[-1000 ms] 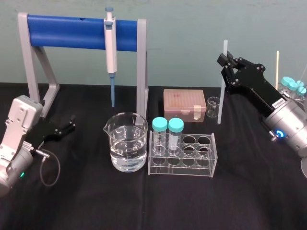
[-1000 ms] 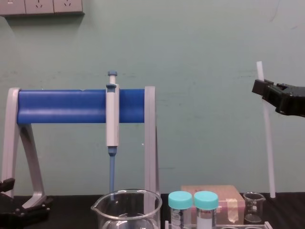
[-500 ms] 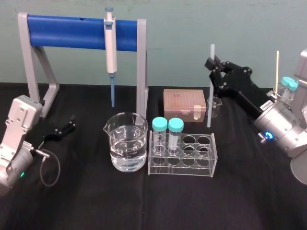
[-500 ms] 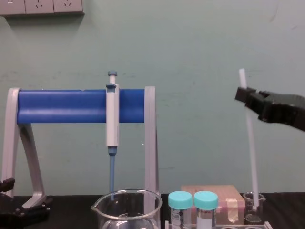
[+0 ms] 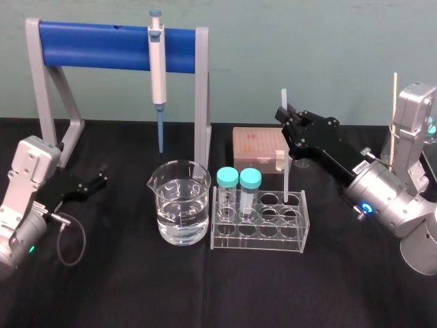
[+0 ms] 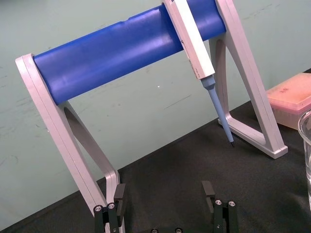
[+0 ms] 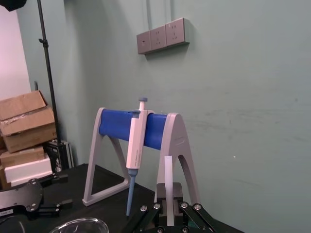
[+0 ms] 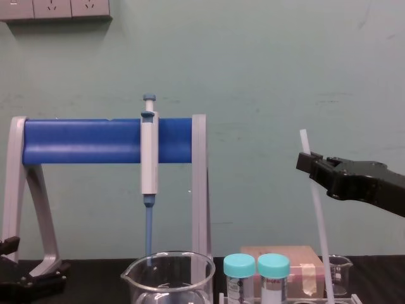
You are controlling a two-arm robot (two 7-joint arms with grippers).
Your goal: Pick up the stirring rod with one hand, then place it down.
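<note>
black blocky right gripper pinching long translucent-white stirring rod upright, tip at clear plastic rack right end | left gripper spread, black counter left edge

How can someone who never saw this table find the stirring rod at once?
From the blue-barred stand, look right to the clear tube rack. At its right end the right gripper holds the stirring rod upright: thin, plain translucent white, unlike the blue-tipped pipette.

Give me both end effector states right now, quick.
Left end effector: open, holding nothing, low at the table's left.
Right end effector: shut on the stirring rod, which stands near upright.
</note>
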